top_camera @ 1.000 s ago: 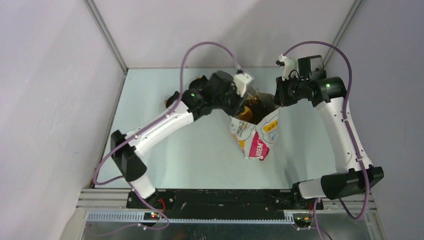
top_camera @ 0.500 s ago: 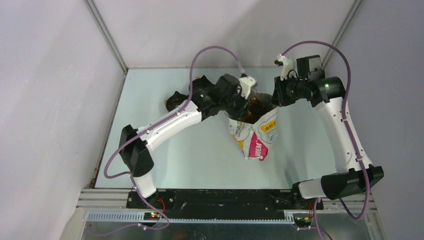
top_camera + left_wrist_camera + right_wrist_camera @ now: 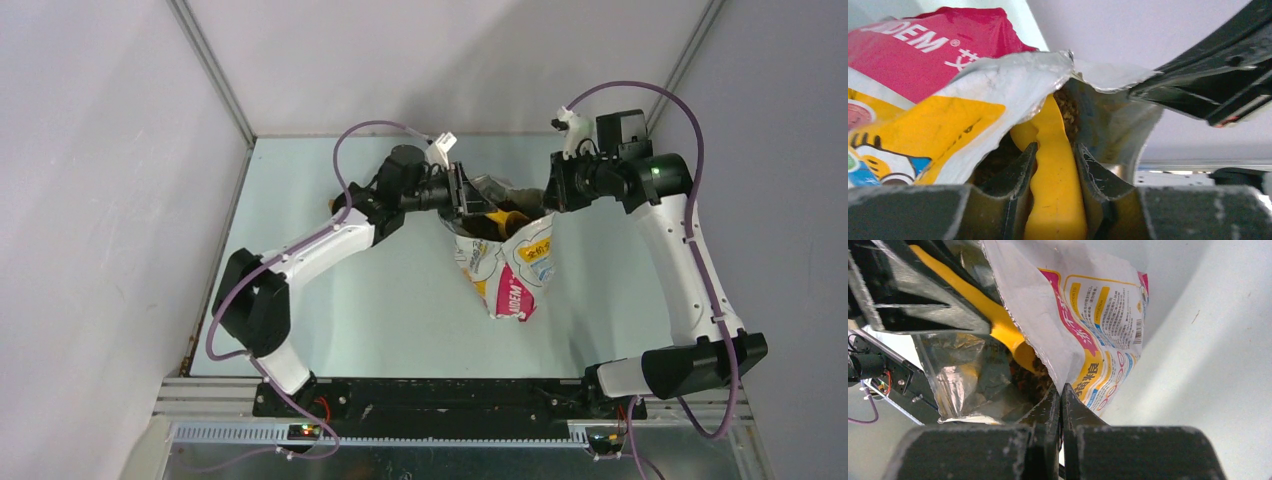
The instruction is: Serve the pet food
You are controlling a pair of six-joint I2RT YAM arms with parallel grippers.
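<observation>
Bag (image 3: 510, 265) stands upright on the table (image 3: 380, 300), mouth open at the top, printed face toward the near side. Both arms meet at the mouth.

Left gripper (image 3: 1054, 167): the fingers (image 3: 1020, 167) are part-way apart and clamp the handle of the yellow scoop (image 3: 1053, 200) from both sides. The handle runs forward between them and under the bag's torn foil lip. The scoop's bowl is inside the bag and mostly hidden.

Right gripper (image 3: 1061, 400): the fingers (image 3: 1050, 407) are pressed together with no gap showing. They sit at the right-hand rim of the bag and appear to pinch the foil edge there. The contact line itself is too narrow in the wrist view to be sure.

Pet food (image 3: 1023, 374): brown bits deep inside the bag, below the scoop and against the silver lining. The left wrist view shows more of it beside the scoop's neck. None seen on the table.
</observation>
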